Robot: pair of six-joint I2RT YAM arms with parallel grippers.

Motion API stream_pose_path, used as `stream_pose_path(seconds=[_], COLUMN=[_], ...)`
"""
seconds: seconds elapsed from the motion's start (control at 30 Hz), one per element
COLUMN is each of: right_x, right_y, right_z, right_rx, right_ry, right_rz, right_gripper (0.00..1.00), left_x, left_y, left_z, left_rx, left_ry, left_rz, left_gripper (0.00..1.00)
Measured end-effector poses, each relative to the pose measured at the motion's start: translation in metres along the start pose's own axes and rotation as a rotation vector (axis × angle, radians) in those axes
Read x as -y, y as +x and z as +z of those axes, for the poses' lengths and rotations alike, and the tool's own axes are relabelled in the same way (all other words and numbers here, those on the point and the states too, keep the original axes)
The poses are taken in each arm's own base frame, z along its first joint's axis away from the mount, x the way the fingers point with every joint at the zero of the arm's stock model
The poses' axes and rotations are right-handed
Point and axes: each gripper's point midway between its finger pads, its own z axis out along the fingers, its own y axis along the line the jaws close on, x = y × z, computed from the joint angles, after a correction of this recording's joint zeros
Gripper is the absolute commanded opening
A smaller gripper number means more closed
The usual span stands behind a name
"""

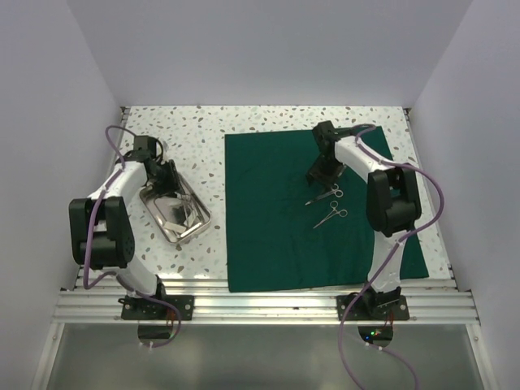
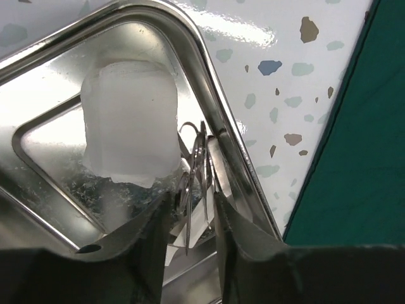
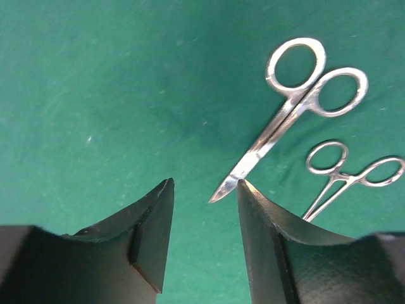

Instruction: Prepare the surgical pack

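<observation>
The dark green drape (image 1: 268, 227) lies spread flat on the table. Steel scissors (image 3: 288, 120) and a smaller ring-handled forceps (image 3: 345, 180) rest on it, seen from above as the scissors (image 1: 327, 193) and forceps (image 1: 331, 214). My right gripper (image 3: 205, 183) hovers open over the cloth, the scissors' tip beside its right finger, nothing between the fingers. At the left, the metal tray (image 2: 209, 69) holds a white gauze pad (image 2: 130, 120) and a thin steel instrument (image 2: 196, 171). My left gripper (image 2: 192, 199) reaches into the tray, its fingers apart on either side of that instrument.
White walls enclose the speckled table (image 1: 203, 130) at the back and both sides. The tray (image 1: 195, 229) sits a little left of the drape's left edge. The aluminium rail (image 1: 260, 305) with both arm bases runs along the near edge.
</observation>
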Motion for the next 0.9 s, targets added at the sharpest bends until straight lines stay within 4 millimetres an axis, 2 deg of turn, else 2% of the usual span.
stream_pose_path(seconds=[0.17,0.27,0.57,0.9], right_x=[0.011,0.020,0.029,0.031], right_y=[0.000,0.005,0.012,0.012], right_z=[0.008,0.013,0.022,0.026], right_rx=[-0.003,-0.013,-0.024,-0.022], right_ry=[0.033,0.061,0.088,0.090], right_rz=[0.036,0.044,0.062,0.081], right_gripper=[0.43,0.40,0.34,0.12], left_x=[0.003,0.007,0.028,0.051], left_y=[0.000,-0.002,-0.021,-0.022], left_z=[-0.001,-0.003,-0.017,-0.022], left_rx=[0.000,0.007,0.060,0.063], left_ry=[0.019,0.037,0.100,0.157], left_rz=[0.006,0.008,0.039,0.082], left_gripper=[0.47,0.48,0.48,0.48])
